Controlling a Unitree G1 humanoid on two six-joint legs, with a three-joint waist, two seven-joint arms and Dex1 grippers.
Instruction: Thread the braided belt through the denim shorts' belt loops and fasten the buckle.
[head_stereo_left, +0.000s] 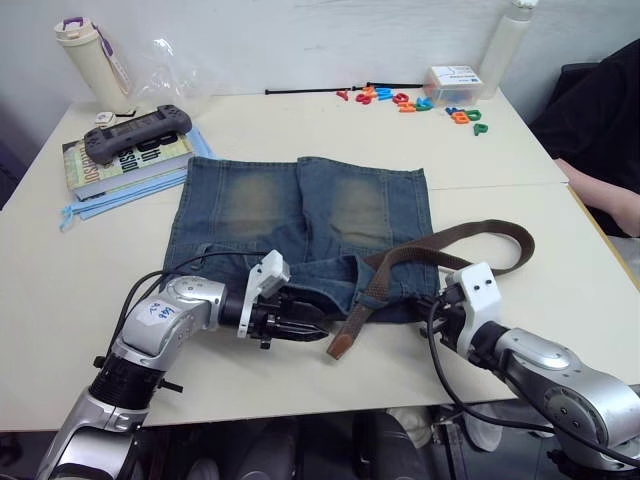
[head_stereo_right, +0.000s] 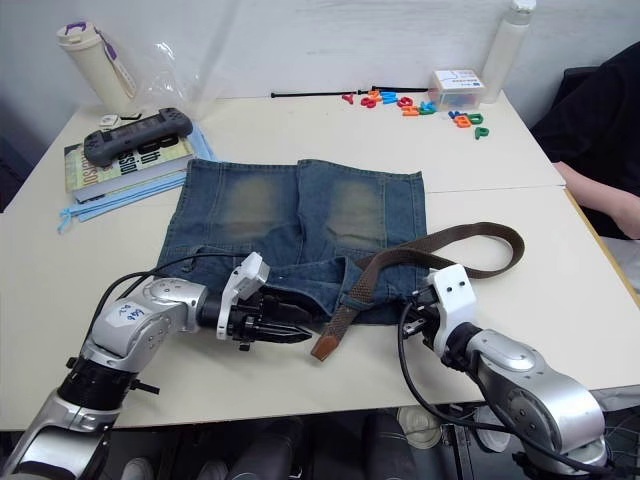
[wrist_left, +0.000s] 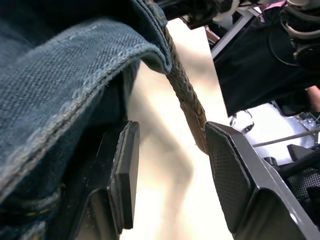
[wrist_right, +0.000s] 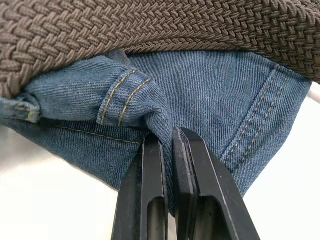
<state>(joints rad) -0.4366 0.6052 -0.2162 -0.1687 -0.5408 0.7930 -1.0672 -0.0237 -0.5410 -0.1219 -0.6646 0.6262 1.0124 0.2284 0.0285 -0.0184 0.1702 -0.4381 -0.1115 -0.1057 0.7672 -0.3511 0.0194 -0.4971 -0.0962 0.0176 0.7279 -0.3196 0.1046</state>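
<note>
Braided belt (head_stereo_left: 440, 246) lies across the near-right part of the denim shorts (head_stereo_left: 300, 225), looping out past the shorts toward three o'clock and coming back so its tan leather tip (head_stereo_left: 342, 343) rests on the table (head_stereo_left: 330, 130) at about six o'clock of the waistband. The shorts lie flat mid-table, waistband toward the robot.

The right gripper (wrist_right: 167, 145) has its jaws pressed nearly together on a fold of denim at the waistband corner, just under the belt; that looks like a pin to keep the cloth from sliding while the strap is pulled. The left gripper (head_stereo_left: 300, 325) sits at the waistband with its jaws partly open and nothing between them, the denim edge bunched against one finger (wrist_left: 125, 175) and the belt running down to the other, probably lined up to take the strap.

No buckle is plain to me anywhere. Whether the belt passes through any loop is hard to tell, since the waistband folds cover it.
</note>
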